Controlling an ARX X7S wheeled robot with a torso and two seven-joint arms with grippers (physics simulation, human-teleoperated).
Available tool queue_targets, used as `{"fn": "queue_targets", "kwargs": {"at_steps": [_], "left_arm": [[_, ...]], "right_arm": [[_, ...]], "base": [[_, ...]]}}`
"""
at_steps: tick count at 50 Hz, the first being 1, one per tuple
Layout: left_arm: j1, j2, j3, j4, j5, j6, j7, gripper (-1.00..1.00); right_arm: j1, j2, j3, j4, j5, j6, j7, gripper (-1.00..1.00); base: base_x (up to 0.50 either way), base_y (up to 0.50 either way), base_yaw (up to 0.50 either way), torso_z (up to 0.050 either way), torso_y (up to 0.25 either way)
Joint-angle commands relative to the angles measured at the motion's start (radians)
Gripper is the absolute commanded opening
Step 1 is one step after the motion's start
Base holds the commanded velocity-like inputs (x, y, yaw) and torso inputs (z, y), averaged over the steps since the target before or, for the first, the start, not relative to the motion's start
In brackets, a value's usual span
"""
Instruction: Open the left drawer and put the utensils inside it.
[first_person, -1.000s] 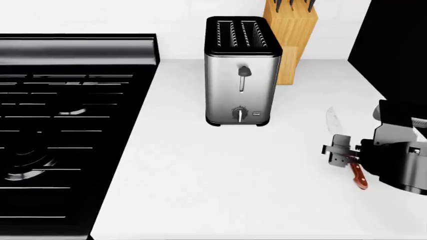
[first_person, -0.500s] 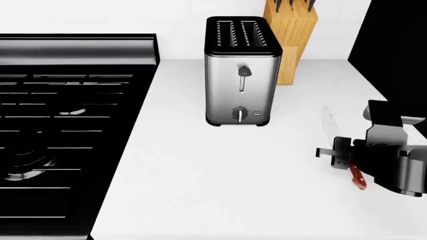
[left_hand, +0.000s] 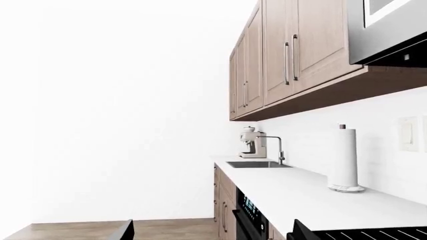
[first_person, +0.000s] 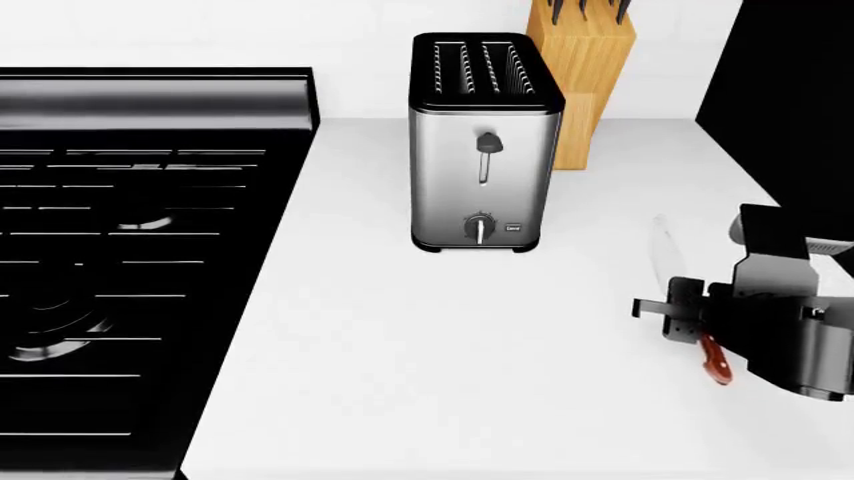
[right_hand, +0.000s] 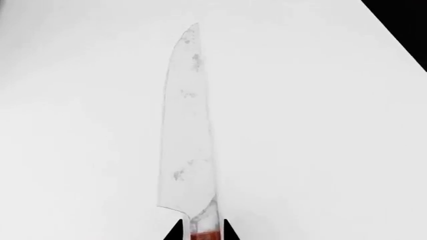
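1. The knife (first_person: 683, 300) lies flat on the white tabletop (first_person: 441, 350), close to its right edge and nearer the front edge than the back wall. Its reddish-brown handle (first_person: 717, 358) points to the front edge; its pale blade (first_person: 663, 255) runs away toward the back.

2. The long axis is a little off square with the edges: the tip leans slightly toward the toaster (first_person: 483, 140), which stands well apart near the back.

3. The right pincer (first_person: 689, 318) sits right over the knife where blade meets handle. In the right wrist view the two dark fingertips (right_hand: 175, 231) show on either side of the handle's top end (right_hand: 205, 234), with the whole blade (right_hand: 187, 125) stretching straight ahead of them. So the pincer's own line runs along the knife, and its jaws cross it.

4. The jaws stand narrowly apart, about the width of the handle. Whether they press on it or only flank it I cannot tell for certain; so little of the tips is in view.

5. The right arm is plainly the nearer one. The left pincer shows only its two fingertips, at the bottom of its own wrist view: that camera looks off down the kitchen at upper cabinets (left_hand: 293, 55), a sink (left_hand: 257, 164) and a paper towel roll (left_hand: 343, 160).

6. Neither the left drawer nor the spatula shows in any view, so the drawer's state is unknown from here.
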Motion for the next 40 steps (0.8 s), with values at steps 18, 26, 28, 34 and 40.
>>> {"fn": "queue_targets", "kwargs": {"at_steps": [18,26,28,34,40], "left_arm": [[0.0,0.001,-0.005,0.0,-0.002,-0.002,0.006,1.0],[0.0,0.0,-0.003,0.0,-0.001,-0.001,0.005,1.0],[0.0,0.001,-0.008,0.0,-0.005,-0.002,0.005,1.0],[0.0,0.002,-0.012,0.0,-0.008,-0.003,0.007,1.0],[0.0,0.0,-0.036,0.0,-0.024,-0.011,0.011,1.0]], "right_arm": [[0.024,0.064,0.024,-0.119,0.229,0.003,0.16,-1.0],[0.048,0.083,0.047,-0.136,0.251,-0.009,0.174,-1.0],[0.054,0.091,0.056,-0.138,0.261,-0.014,0.18,-1.0],[0.058,0.111,0.067,-0.144,0.271,-0.023,0.194,-1.0],[0.132,0.116,0.064,-0.163,0.328,-0.002,0.246,-1.0]], "base": [[0.0,0.0,0.0,0.0,0.0],[0.0,0.0,0.0,0.0,0.0],[0.0,0.0,0.0,0.0,0.0],[0.0,0.0,0.0,0.0,0.0],[0.0,0.0,0.0,0.0,0.0]]}}
